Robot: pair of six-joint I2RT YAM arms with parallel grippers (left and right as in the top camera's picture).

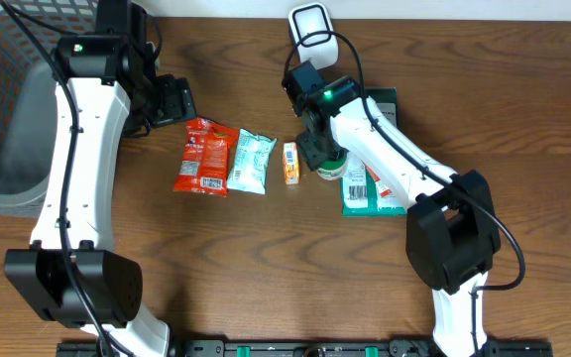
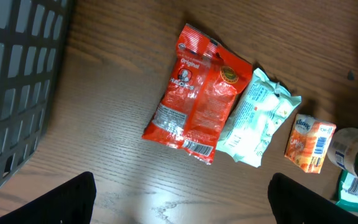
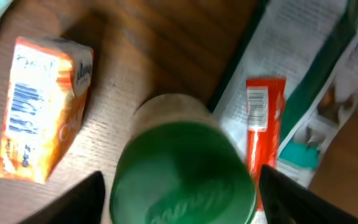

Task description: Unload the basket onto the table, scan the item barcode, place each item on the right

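At the left edge of the overhead view sits a dark mesh basket (image 1: pixel 8 109). Beside it the left gripper (image 2: pixel 182 180) hangs with its jaws spread wide and nothing between them.

On the wood-grain table (image 1: pixel 266 278), mid-frame, lie a glossy, crinkled red snack bag (image 2: pixel 197 93), a pale mint foil pouch (image 2: pixel 257 118) and a small orange tissue pack (image 2: pixel 309 144). Each has its long axis running roughly top to bottom.

Just right of the tissue pack stands a round jar (image 3: pixel 182 168) with a smooth green lid, upright. It is likely the item to scan. The right gripper (image 3: pixel 180 174) is directly above it, its fingers (image 3: pixel 82 199) parted either side of the lid and seemingly not clamped. The right arm is far nearer.

A flat green wipes pack (image 1: pixel 375 198) lies right of the jar. A white scanner-like device (image 1: pixel 310 25) sits at top centre.
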